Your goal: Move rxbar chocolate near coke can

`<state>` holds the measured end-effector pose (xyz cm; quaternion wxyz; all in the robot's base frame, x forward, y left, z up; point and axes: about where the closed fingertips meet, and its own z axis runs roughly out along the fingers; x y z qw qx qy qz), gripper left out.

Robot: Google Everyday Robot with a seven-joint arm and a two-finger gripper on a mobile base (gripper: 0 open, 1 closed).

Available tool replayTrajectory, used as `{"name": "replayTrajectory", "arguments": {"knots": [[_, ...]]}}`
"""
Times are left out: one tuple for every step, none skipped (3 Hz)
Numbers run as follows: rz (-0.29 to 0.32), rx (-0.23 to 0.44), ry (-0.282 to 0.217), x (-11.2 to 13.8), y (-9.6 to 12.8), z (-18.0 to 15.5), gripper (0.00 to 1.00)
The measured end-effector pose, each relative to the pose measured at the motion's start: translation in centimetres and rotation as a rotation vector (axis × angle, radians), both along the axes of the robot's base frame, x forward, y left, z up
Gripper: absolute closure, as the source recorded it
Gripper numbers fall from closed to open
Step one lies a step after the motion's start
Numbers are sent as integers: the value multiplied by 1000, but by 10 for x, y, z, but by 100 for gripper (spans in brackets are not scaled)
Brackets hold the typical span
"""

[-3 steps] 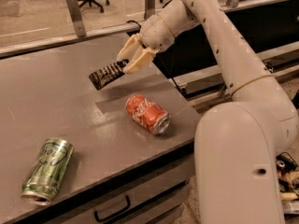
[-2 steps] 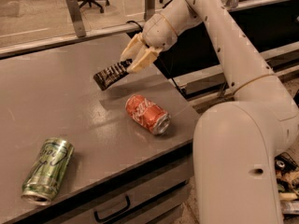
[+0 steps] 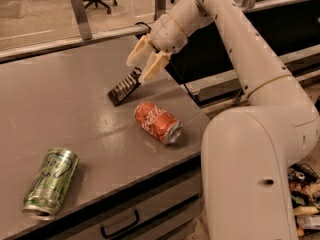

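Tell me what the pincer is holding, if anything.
The pincer, above the table behind the coke can, holds nothing; it has opened and let go of the rxbar chocolate, which is now below the fingers.

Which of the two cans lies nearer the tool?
The red coke can, right beside the bar below the tool; the green can lies much farther off.
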<state>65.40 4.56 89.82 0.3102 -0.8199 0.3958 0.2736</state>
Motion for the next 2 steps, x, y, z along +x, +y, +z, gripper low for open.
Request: {"name": "replayTrajectory", "arguments": {"knots": [[18, -16, -16, -21, -11, 5, 0], [18, -16, -16, -21, -11, 5, 0]]}}
